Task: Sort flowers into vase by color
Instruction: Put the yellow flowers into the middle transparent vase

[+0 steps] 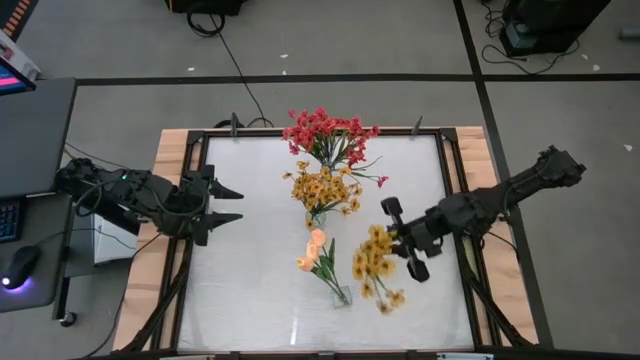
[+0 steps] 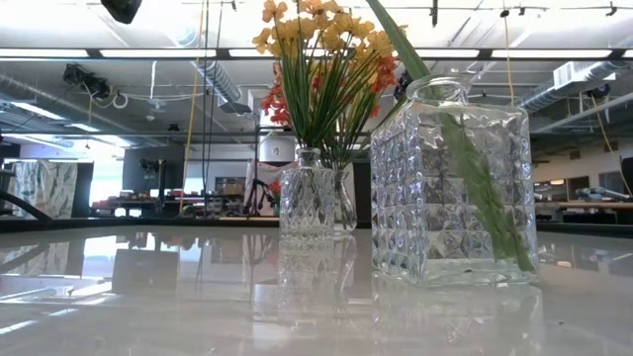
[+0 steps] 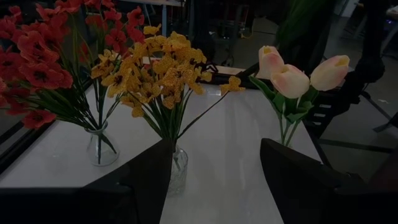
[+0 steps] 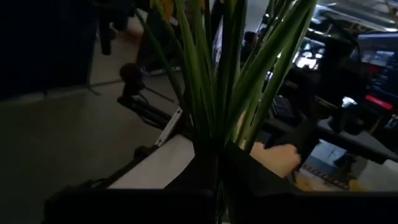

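Three glass vases stand mid-table. The far one holds red flowers (image 1: 325,135) (image 3: 37,68), the middle one yellow flowers (image 1: 320,190) (image 3: 155,68), and the near square vase (image 2: 455,178) holds peach tulips (image 1: 316,250) (image 3: 292,78). Right of the tulips, my right gripper (image 1: 392,243) (image 4: 214,168) is shut on a loose yellow sprig (image 1: 376,265). My left gripper (image 1: 232,205) (image 3: 217,186) waits open at the table's left side, pointing toward the vases with nothing between its fingers. My right gripper pinches the yellow sprig's bundle of green stems (image 4: 208,134) between its two fingers. The fingers come in level from the table's right side and lie across the stems. The stems rise upright above the fingers; the gripper hides the sprig's lower end.
A wooden frame (image 1: 170,170) rims the white tabletop. A desk with a mouse (image 1: 20,265) stands beyond the left edge. Bare tabletop lies near the front edge (image 1: 250,310) and at the left between my left gripper and the vases.
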